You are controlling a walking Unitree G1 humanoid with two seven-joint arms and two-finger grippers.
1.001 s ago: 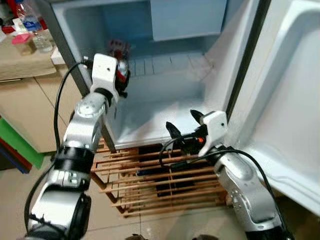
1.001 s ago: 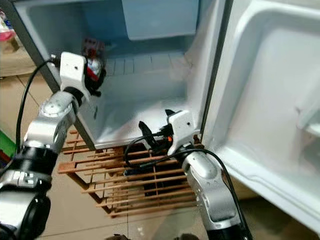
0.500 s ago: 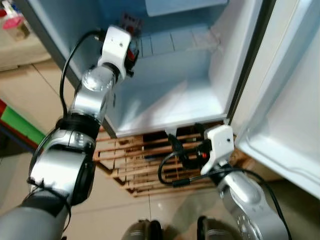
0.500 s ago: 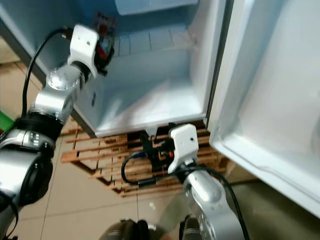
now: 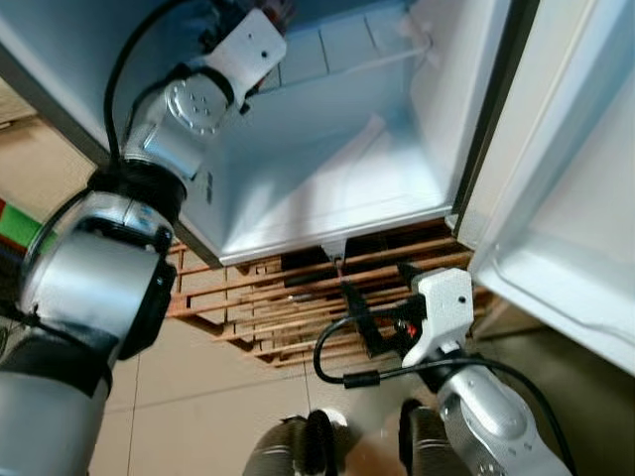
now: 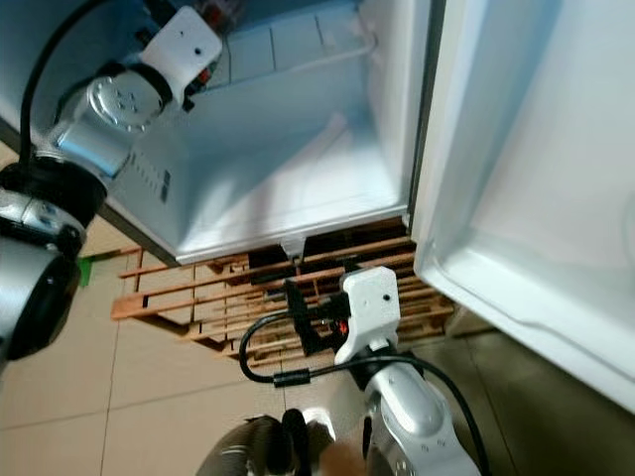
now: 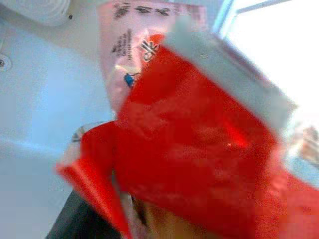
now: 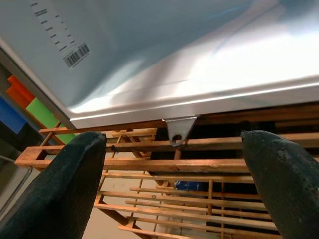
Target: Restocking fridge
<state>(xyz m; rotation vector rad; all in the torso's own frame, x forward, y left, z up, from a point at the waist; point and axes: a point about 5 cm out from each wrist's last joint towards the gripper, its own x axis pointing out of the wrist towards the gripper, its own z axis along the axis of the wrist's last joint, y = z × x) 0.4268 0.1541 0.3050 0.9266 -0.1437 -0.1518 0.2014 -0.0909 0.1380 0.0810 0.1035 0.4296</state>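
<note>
The small fridge [image 5: 327, 169] stands open on a wooden pallet [image 5: 248, 302]. My left arm reaches up into its upper left corner, by the wire shelf [image 5: 347, 45]. There my left gripper [image 5: 230, 12] is shut on a red snack packet [image 7: 189, 149], which sits close against the white inner wall; one dark finger [image 7: 75, 224] shows under it. My right gripper [image 5: 377, 290] hangs open and holds nothing, low in front of the pallet, just below the fridge's bottom edge [image 8: 199, 99].
The fridge door [image 5: 575, 198] stands swung open on the right, close to my right arm. A black cable [image 5: 347, 372] loops under the right wrist. My feet [image 5: 317, 441] stand on the tiled floor. A green and red edge [image 8: 30, 102] lies left of the pallet.
The camera has tilted down and come closer to the fridge. My left arm has pushed the packet deeper into the upper left corner. The right gripper stays open and has dropped below the fridge.
</note>
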